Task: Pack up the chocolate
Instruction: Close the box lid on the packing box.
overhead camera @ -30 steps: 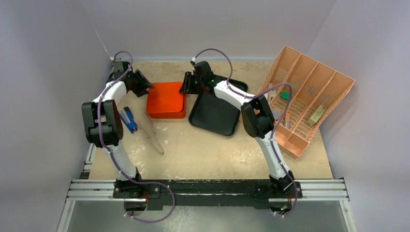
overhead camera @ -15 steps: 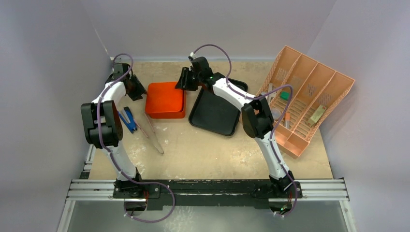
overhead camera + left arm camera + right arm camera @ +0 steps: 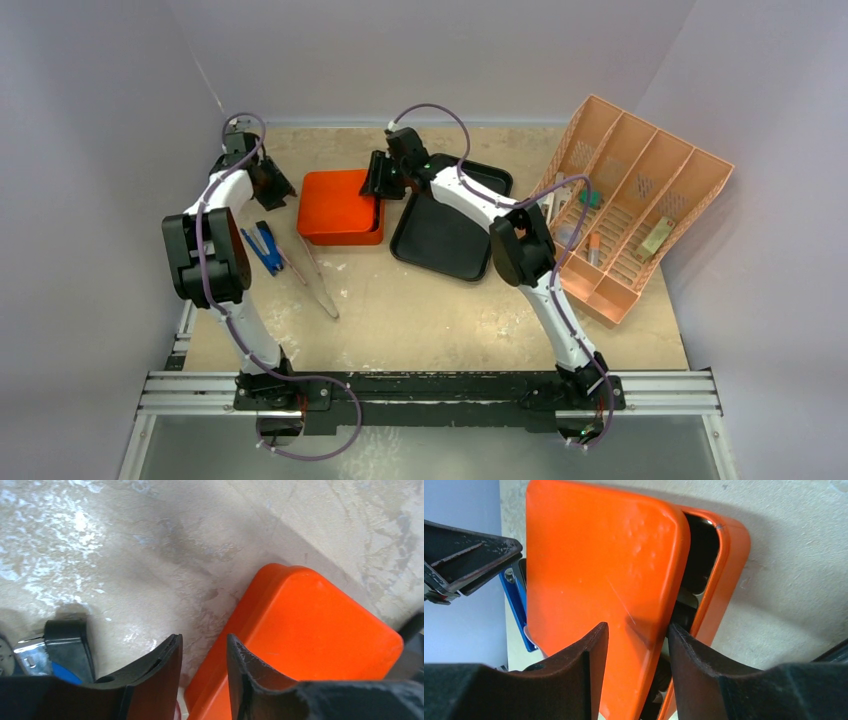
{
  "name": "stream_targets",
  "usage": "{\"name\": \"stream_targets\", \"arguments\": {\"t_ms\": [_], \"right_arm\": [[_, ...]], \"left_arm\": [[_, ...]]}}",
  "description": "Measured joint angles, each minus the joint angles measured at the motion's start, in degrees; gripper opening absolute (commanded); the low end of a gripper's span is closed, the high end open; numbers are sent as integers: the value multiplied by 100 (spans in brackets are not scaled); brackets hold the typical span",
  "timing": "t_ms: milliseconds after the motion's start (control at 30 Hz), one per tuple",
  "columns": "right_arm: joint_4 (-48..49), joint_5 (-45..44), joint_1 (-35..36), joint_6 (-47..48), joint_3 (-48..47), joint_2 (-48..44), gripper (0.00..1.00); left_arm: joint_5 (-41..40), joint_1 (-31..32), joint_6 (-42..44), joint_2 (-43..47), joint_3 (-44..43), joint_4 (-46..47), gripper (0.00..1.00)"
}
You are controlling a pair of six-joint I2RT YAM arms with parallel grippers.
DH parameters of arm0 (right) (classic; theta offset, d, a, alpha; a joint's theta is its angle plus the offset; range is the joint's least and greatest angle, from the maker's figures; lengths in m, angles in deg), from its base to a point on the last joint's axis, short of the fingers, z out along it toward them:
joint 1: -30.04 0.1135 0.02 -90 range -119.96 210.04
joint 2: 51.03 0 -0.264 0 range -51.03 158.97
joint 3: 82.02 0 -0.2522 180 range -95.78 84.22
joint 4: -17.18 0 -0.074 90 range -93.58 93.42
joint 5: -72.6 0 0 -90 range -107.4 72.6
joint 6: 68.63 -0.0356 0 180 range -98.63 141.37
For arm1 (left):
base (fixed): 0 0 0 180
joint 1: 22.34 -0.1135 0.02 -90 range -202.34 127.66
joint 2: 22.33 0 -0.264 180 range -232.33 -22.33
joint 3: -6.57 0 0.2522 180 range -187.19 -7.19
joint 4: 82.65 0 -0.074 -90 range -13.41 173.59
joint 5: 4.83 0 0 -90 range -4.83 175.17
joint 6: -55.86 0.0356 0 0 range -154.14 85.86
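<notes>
An orange box sits toward the far left-centre of the desk, and the rest is placed from it. The right gripper hangs at the box's right edge with its fingers apart. In the right wrist view the edge of the lid runs up between them, one finger over the lid's top and the other over the slit where the lid stands clear of the lower half. Whether the fingers press on the lid cannot be told. The left gripper hovers just off the box's left side near a corner. Its jaws stand apart and hold nothing, with only bare desk and the corner of the box showing between them. The chocolate cannot be made out in any view: the only look into the box is that dark slit under the lid, and what lies there is too shadowed to name. Just right of the box lies a black tray, with the right arm stretched across its far end. Well to the right of the box, a peach rack with slanted compartments holds a few small items. Left of the box lies a blue tool, and a pair of pale sticks lies on the desk at the box's near-left.
</notes>
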Motion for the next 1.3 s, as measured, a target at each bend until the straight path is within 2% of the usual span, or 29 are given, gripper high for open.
{"name": "stream_targets", "arguments": {"t_ms": [300,567,767,1300], "right_arm": [[42,9,61,-46,-13,59,51],[350,273,59,-146,7,184,40],[866,367,17,-186,323,136,38],[1504,295,-79,-11,1119,-315,37]], "left_arm": [[540,-68,-63,0,186,376,39],[1084,-68,-68,-57,247,529,24],[1318,-131,-92,-76,247,675,16],[1768,-125,-247,-225,249,1054,19]]}}
